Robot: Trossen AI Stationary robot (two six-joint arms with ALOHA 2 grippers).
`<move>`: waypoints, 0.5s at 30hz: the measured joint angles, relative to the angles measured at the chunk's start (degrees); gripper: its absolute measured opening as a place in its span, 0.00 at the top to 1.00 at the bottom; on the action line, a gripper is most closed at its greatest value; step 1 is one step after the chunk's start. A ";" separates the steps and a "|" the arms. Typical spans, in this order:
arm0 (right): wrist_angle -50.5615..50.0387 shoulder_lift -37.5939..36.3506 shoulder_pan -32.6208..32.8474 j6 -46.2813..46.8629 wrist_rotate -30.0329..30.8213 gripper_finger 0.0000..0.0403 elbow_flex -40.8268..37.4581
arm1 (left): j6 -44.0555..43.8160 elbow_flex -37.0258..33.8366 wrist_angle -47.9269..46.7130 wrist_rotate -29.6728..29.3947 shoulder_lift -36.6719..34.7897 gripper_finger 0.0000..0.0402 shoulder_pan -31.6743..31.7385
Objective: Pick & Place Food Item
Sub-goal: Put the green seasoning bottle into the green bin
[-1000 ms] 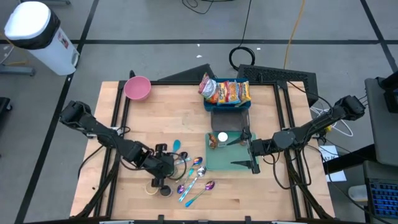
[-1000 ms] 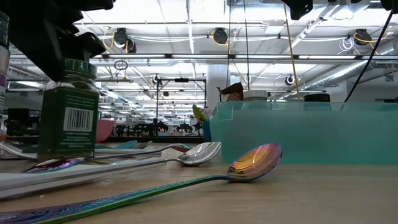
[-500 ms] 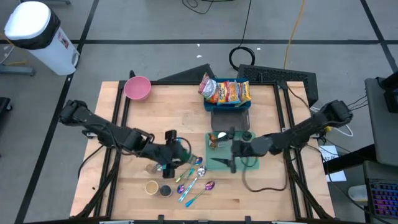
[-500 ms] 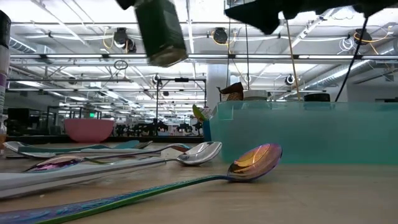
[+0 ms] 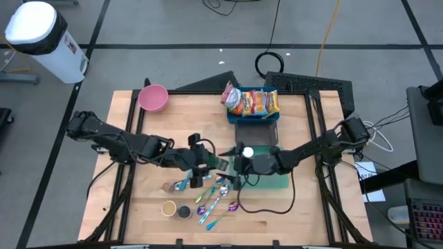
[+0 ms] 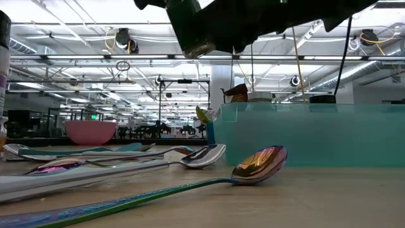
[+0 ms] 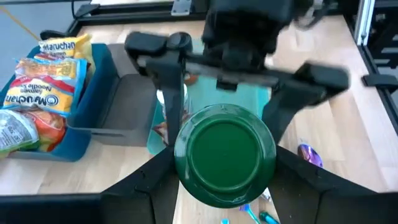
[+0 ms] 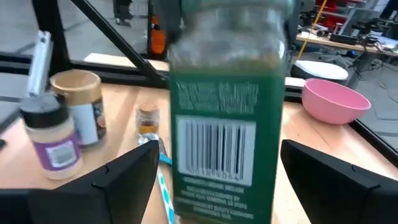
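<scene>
The green spice jar (image 7: 225,154) sits clamped between the fingers of the left gripper (image 5: 208,164), lifted clear of the table (image 5: 297,214) — in the low view it hangs above the spoons, tilted. The right gripper (image 5: 237,168) faces it from just beside, fingers spread wide with the jar between them but not touching; its wrist view shows the jar's barcode label filling the gap.

Counted: one jar in hand and three small jars left standing behind the left gripper — a gold-lidded one (image 8: 78,106), a purple-labelled one (image 8: 51,143) and a tiny one (image 8: 147,117). One pink bowl (image 5: 153,97) lies far beyond that gripper, one teal tray (image 5: 270,181) under the right arm, and one blue bin of noodle packets (image 5: 251,104) past the tray. The loose spoons (image 5: 220,200) below the two grippers number about half a dozen.

A second ago the jar stood on the table near the table's front edge with the left gripper around it, and the right gripper hovered over the tray's far side, well apart. Since then the jar has been raised and carried toward the tray, and the right gripper has crossed the tray to meet it.
</scene>
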 joint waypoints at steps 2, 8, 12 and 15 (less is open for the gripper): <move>-0.10 0.04 -0.08 -0.56 1.23 0.22 0.08 | 0.04 0.00 0.54 0.02 0.00 0.49 -0.06; -1.61 -1.91 0.34 -1.19 1.31 0.49 0.15 | 2.57 0.00 1.72 -0.08 -0.44 0.39 -0.02; -6.46 -6.63 1.47 -0.79 1.51 0.53 0.15 | 1.08 -0.26 0.72 0.37 -3.29 0.23 -0.26; -12.33 -10.82 2.76 -0.74 2.89 0.53 0.11 | 2.90 -4.05 4.71 -2.68 -6.25 0.14 -1.65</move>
